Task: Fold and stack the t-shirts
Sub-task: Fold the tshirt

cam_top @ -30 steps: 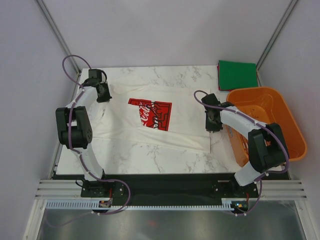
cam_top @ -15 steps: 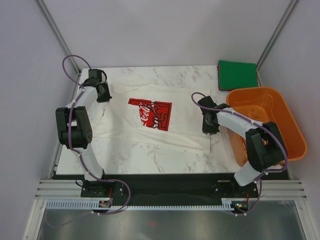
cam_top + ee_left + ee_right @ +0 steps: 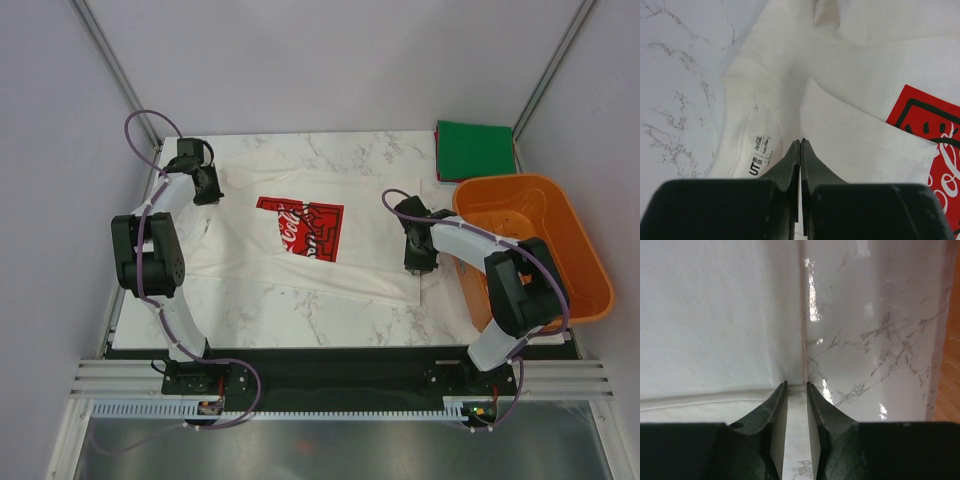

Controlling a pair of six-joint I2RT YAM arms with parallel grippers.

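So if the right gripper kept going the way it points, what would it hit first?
Probably the side edge of the white shirt: the right gripper points right at it, jaws slightly apart. It could just as well land on the table beside it; depth is unclear.

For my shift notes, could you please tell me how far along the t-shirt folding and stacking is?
Done: the green t-shirt lies folded at the far right. In hand: the white t-shirt is partly folded; the left gripper, jaws shut, sits at its collar, the right gripper, jaws slightly apart, at its edge. Left: finish folding it and stack the two.
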